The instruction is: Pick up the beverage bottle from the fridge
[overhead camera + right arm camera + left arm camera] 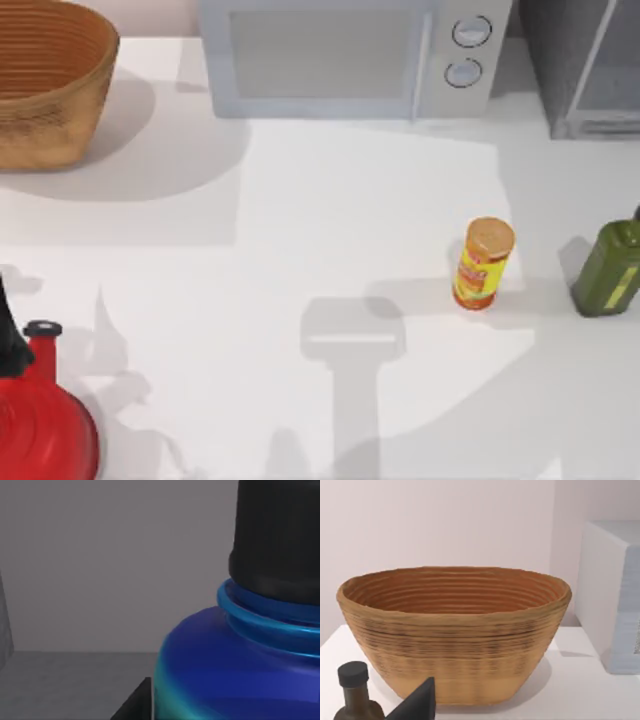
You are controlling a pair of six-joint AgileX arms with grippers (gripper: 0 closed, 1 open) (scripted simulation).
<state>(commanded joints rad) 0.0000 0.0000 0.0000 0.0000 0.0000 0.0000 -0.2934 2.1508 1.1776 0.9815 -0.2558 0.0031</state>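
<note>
In our right wrist view the beverage bottle [240, 675] looms very close, its blue shoulder and black cap [277, 535] taking up the right half of the frame against plain dark grey walls and a grey floor, which we take to be the inside of the fridge [585, 65]. A dark finger tip [134, 706] of our right gripper shows at the lower edge, just beside the bottle's body, but we cannot tell whether the fingers have closed on the bottle or stand apart from it. In the top view the fridge sits at the upper right corner of the frame, next to the microwave [350, 55]; a yellow-red canister [483, 264] and an olive-green bottle [610, 265] stand right of centre, a woven basket [50, 80] at the upper left, and a red kettle [40, 420] at the lower left. Our left wrist view faces that basket. We judge the reach into the fridge done; securing the bottle and drawing it out appear to be left.
</note>
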